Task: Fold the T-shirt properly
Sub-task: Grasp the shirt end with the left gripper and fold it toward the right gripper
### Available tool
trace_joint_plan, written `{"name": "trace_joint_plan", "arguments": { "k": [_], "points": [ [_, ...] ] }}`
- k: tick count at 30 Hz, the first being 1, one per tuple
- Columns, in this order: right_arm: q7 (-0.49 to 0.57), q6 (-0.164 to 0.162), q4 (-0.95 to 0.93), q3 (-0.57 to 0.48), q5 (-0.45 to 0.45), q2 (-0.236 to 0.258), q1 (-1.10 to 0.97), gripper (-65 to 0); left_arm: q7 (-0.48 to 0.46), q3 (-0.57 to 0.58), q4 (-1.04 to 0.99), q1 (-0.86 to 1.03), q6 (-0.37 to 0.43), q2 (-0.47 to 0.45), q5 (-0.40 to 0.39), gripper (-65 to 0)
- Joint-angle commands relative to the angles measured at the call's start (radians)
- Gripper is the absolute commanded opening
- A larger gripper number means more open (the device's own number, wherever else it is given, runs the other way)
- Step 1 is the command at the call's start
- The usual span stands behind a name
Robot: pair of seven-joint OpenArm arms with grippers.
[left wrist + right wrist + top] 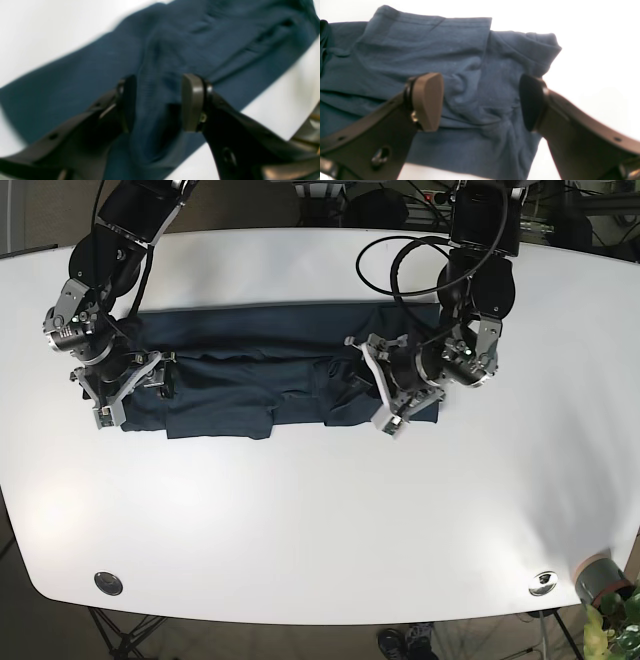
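Note:
The dark blue T-shirt (260,370) lies folded into a long strip across the white table (320,520). My left gripper (374,387) hovers low over the strip's right part. In the left wrist view this gripper (157,102) is open, and a raised ridge of the shirt (200,40) runs between its fingers. My right gripper (125,388) is at the strip's left end. In the right wrist view it (480,102) is open above a folded sleeve and wrinkled corner of the shirt (425,50).
Two round metal discs (107,582) (543,582) sit near the table's front edge. A potted plant (603,580) stands off the front right corner. A black cable (400,265) loops over the table behind the left arm.

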Motion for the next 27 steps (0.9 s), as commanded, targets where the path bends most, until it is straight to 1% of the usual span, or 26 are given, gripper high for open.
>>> {"name": "trace_joint_plan", "arguments": {
  "k": [1,4,7,8,10,13,14,20,22,24,27],
  "points": [
    [0.018,-0.002,0.019,0.002,0.009,0.009,0.009,-19.8,-0.013,0.056,0.013,-0.022,-0.003,0.006,-0.016,-40.0],
    [0.018,-0.002,0.020,0.002,0.009,0.009,0.006,-19.8,-0.013,0.122,0.013,-0.030,-0.003,0.012,-0.016,-40.0],
    [0.018,-0.002,0.019,0.006,0.009,0.009,0.006,-19.8,-0.013,0.207,0.013,-0.084,-0.003,0.040,-0.014,-40.0],
    [0.018,-0.002,0.019,0.006,0.009,0.009,0.006,-19.8,-0.013,0.222,0.021,-0.098,-0.003,0.044,-0.014,-40.0],
    [0.018,-0.002,0.020,0.006,0.009,0.009,0.005,-19.8,-0.013,0.214,0.038,-0.101,-0.003,0.044,-0.019,-40.1],
    [0.018,-0.002,0.020,0.006,0.009,0.009,0.005,-19.8,-0.012,0.150,0.090,-0.104,-0.003,0.043,-0.017,-40.3],
    [0.018,-0.002,0.020,0.006,0.009,0.009,0.005,-19.8,-0.012,0.111,0.101,-0.101,-0.003,0.040,-0.016,-40.3],
    [0.018,-0.002,0.045,0.017,0.010,0.009,0.011,-19.8,-0.013,-0.079,0.084,-0.070,-0.003,-0.005,-0.019,-40.4],
    [0.015,-0.003,0.069,0.043,0.010,0.008,0.018,-19.2,-0.013,-0.145,0.076,-0.042,-0.003,-0.006,-0.019,-40.6],
    [-0.016,-0.003,0.077,0.068,0.010,0.008,0.040,-19.5,-0.013,-0.197,0.072,-0.013,-0.003,-0.006,-0.019,-40.7],
    [-0.067,-0.002,0.075,0.134,0.010,0.009,0.090,-19.8,-0.013,-0.225,0.061,0.017,-0.005,-0.009,-0.016,-42.1]
  ]
}}
